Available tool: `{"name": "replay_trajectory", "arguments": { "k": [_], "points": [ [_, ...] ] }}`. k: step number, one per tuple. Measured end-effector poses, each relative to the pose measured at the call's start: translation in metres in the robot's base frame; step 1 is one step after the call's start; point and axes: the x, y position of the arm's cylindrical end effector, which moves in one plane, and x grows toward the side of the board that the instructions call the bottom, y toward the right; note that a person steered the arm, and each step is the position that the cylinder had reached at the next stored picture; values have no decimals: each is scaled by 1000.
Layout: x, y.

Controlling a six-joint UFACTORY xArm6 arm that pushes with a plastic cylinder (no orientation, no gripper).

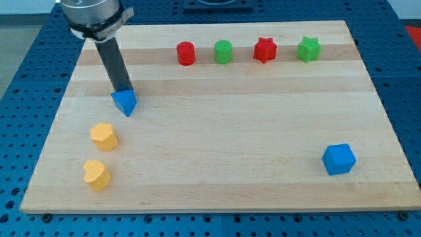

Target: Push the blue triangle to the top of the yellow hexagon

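Observation:
The blue triangle (124, 102) lies on the wooden board at the view's left. The yellow hexagon (104, 136) sits just below it and slightly to the left, with a small gap between them. My tip (122, 89) is at the triangle's top edge, touching or almost touching it. The dark rod slants up to the view's top left.
A yellow heart (97, 174) lies below the hexagon. A red cylinder (186, 53), green cylinder (223, 51), red star (264, 50) and green star (308, 49) form a row along the top. A blue cube (339, 159) sits at the lower right. The board's left edge (49, 135) is close to the yellow blocks.

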Motion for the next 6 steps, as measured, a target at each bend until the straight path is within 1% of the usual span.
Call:
{"name": "replay_trajectory", "arguments": {
  "k": [1,3,4,5,6],
  "points": [
    [12,-1],
    [18,75],
    [41,95],
    [56,82],
    [47,55]
  ]
}}
